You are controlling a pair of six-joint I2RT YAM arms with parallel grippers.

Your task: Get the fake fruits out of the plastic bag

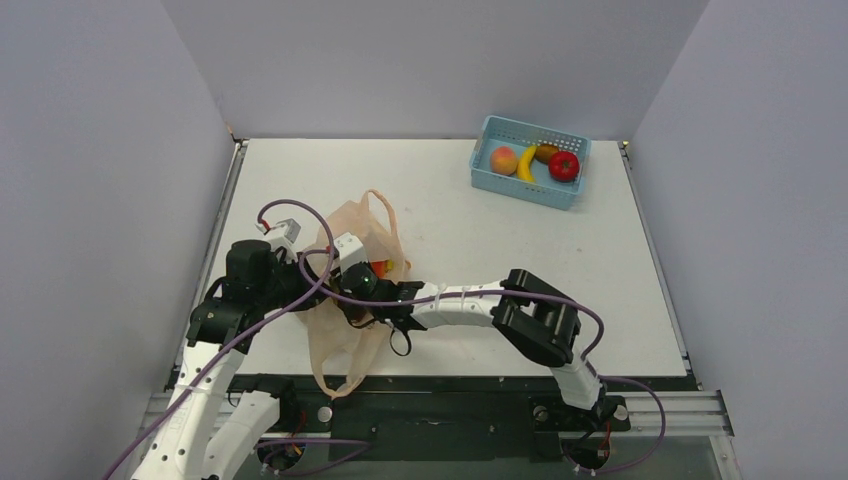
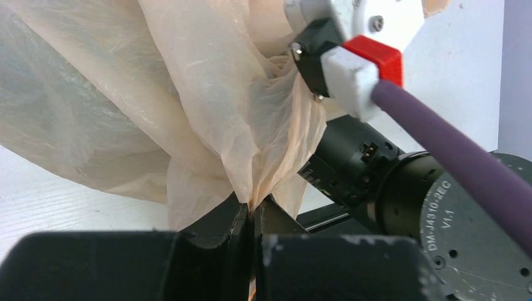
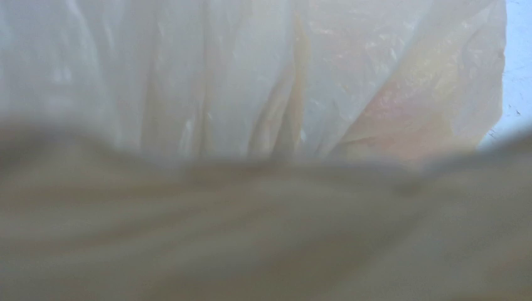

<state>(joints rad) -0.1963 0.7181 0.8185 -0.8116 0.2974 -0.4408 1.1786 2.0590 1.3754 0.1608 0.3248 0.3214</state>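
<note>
At the near edge of the table (image 1: pixel 620 270), left of centre, one loop handle of the plastic bag (image 1: pixel 340 335) hung over the lip. Just beyond it, the left gripper (image 2: pixel 253 212) had its fingers pressed together on a gathered fold of the bag's film. The right gripper (image 1: pixel 356 292) was buried in the bag. Film covered its wrist view, so whether its jaws stood spread or pinching could not be told. A red-yellow fruit, probably the mango (image 1: pixel 384 268), showed just beside that wrist. At the far right corner the blue basket (image 1: pixel 520 190) held the banana (image 1: pixel 526 165) among other fruits. The risk was that, working blind, the right jaws might catch thin film along with the glossy fruit. That could drag or tear the bag against the left pinch, or let the fruit slip.
</note>
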